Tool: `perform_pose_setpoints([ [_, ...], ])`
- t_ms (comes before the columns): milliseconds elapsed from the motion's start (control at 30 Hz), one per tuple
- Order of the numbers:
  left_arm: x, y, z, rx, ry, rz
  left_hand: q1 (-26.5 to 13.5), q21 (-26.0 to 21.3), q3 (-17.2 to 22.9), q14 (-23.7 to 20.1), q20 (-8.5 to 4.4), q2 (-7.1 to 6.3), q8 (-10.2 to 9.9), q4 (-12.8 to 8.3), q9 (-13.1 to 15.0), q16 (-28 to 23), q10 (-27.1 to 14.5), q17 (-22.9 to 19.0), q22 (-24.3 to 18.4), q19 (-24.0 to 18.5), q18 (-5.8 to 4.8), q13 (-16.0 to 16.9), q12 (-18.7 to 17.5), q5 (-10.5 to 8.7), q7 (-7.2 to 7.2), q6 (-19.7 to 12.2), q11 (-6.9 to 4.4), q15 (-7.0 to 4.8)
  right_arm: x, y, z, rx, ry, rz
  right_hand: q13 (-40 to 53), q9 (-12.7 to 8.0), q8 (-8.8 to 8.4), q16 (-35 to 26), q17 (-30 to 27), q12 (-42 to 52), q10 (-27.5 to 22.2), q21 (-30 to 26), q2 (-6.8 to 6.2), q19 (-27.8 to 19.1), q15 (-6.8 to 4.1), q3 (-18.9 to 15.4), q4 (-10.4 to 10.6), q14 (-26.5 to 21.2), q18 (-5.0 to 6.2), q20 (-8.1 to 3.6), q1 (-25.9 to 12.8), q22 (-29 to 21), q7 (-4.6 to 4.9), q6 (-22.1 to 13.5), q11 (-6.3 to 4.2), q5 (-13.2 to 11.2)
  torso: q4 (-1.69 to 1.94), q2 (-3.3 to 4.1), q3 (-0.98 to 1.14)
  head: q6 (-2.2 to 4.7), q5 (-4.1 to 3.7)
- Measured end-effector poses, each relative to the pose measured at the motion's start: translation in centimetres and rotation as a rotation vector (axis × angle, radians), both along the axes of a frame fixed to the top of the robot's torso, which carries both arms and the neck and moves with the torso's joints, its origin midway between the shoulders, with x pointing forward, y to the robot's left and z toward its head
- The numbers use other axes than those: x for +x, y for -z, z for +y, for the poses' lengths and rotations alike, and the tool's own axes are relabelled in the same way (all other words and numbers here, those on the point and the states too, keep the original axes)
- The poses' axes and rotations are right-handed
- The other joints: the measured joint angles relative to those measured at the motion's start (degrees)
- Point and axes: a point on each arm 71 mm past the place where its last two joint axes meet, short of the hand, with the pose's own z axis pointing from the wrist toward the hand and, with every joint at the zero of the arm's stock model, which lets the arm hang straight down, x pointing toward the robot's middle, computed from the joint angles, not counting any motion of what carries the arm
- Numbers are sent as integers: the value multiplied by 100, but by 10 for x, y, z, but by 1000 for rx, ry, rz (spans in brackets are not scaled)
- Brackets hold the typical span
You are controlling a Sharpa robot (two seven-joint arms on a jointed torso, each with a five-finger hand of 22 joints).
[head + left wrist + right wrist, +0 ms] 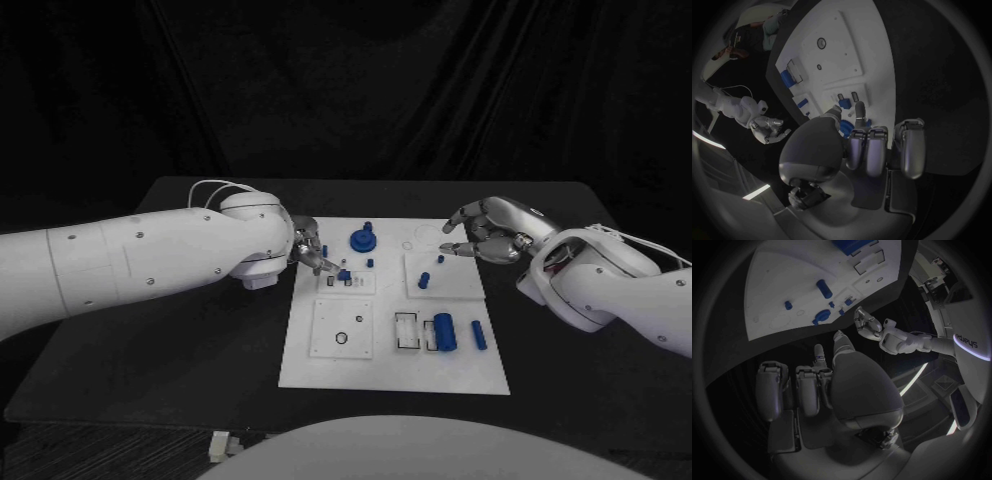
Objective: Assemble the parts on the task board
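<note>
A small blue part (346, 274) is sitting at the task board (332, 365)'s far left, with the left robot hand (309, 250) hovering over it. The right robot hand (488, 232) is hovering far right, curled, grasping nothing.

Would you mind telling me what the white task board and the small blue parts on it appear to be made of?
The white task board looks like matte plastic or painted sheet: flat, even, glare-free, with crisp cut-out recesses. The small blue parts, such as the upright cylinder, look like moulded or printed plastic: uniform colour, dull sheen. Neither is certain.
</note>
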Motion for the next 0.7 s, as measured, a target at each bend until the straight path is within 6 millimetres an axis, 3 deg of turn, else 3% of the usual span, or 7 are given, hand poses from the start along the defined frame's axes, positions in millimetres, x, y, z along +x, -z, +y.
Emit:
perform_pose_setpoints([
  [167,-2,-13,19,-90,-17,-76,-248,0,-430,22,-39,143,702,17,493,0,0,0,2,39,0,0,0,-214,-35,-233,0,-22,-7,-4,38,-11,-81,-43,-1,-82,-123,0,4,0,0,35,-5,0,0,-16,-16,0,0,0,5,0,53,-285,0,329,-1,-1,-2,0,27],
  [267,-3,-17,29,-143,-21,-112,-244,0,-561,1,-39,175,916,10,612,0,1,0,5,39,0,0,0,-164,-82,-237,-40,-45,-9,-5,62,-28,-118,-67,-1,-99,-123,0,4,0,20,80,-5,0,31,-16,-16,2,0,0,5,0,79,-312,24,459,-2,-3,-2,0,54],
  [300,-3,-17,31,-154,-22,-119,-220,0,-562,10,-39,199,934,10,623,0,1,0,5,39,0,0,0,-120,-89,-245,-40,-54,-9,-5,67,-31,-125,-71,-1,-99,-123,0,4,0,15,80,-5,0,45,-17,-14,0,0,0,5,-1,79,-312,29,484,-3,-3,-3,0,59],
  [367,-2,-19,38,-189,-27,-140,184,0,-542,21,-63,317,998,-22,648,0,1,0,5,15,0,1,0,296,-139,-295,-40,-65,-9,-5,82,-45,-140,-84,-1,-109,-123,0,4,0,0,80,-5,-27,60,-24,-7,0,0,27,5,-1,100,-332,84,712,-3,-5,-3,0,80],
  [467,-1,-22,47,-237,-31,-169,685,-24,-500,21,-72,344,998,-42,605,0,2,0,5,6,-1,2,2,688,-115,-419,-40,-65,-7,-4,101,-71,-152,-97,-1,-111,-123,0,4,0,6,84,-31,-9,102,-25,-7,0,1,52,31,-1,100,-332,90,1030,-3,-5,-4,0,91],
  [600,0,-24,56,-297,-32,-201,955,-24,-486,21,-72,336,959,-28,550,0,2,0,4,7,-1,6,6,800,-75,-543,-40,-64,-4,-1,119,-109,-154,-106,-2,-107,-46,0,4,0,0,85,-37,-16,102,-22,-9,0,1,78,37,-1,132,-275,125,1389,-2,-4,-4,0,104],
  [700,0,-24,61,-338,-34,-215,1057,-59,-486,21,-72,355,931,-28,505,0,1,0,4,7,0,16,12,937,-46,-631,-39,-64,-1,3,133,-143,-152,-104,-2,-28,100,0,3,0,0,108,-58,-20,102,81,-57,0,1,82,58,-1,111,-216,125,1174,-1,-1,-4,0,83],
])
